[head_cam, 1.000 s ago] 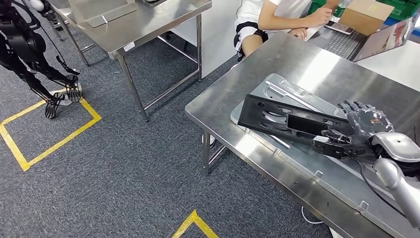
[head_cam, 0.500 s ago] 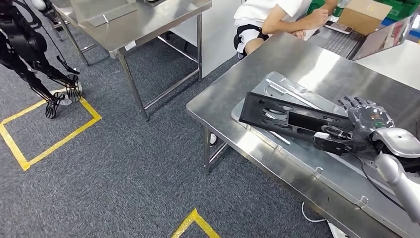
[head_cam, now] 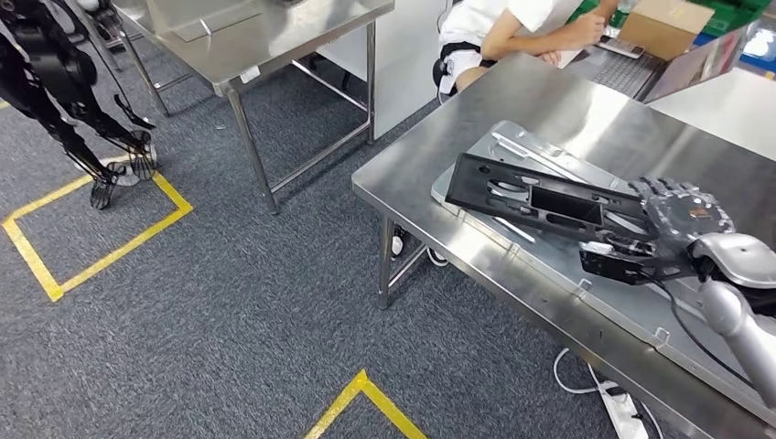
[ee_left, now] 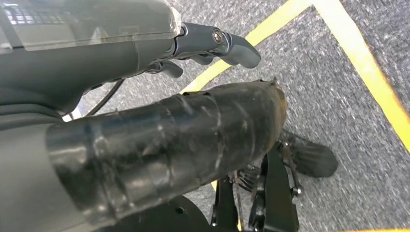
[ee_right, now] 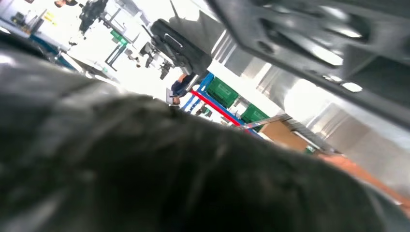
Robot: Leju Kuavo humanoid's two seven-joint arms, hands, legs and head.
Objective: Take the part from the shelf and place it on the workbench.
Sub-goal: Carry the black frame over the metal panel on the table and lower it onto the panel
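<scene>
Right hand [head_cam: 673, 233] is open at the near end of the black part [head_cam: 540, 201], not gripping it. Part is lying flat on a silver plate [head_cam: 512, 142] on the desk [head_cam: 549, 101], running toward 10 o'clock. Left hand [ee_left: 212, 46] is hanging over grey carpet [ee_left: 338, 92], fingers open, holding nothing. At 12 o'clock a person [head_cam: 503, 27] is sitting at the desk's far edge.

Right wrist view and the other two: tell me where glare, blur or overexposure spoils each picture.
Right wrist view: a dark, out-of-focus mass blurs most of the frame, and the background is blown out white behind the black part. Head view: sharp, with bright glare patches on the steel workbench near the right robot hand. Left wrist view: the carpet is in focus, and the left robot hand carries soft reflections.
</scene>
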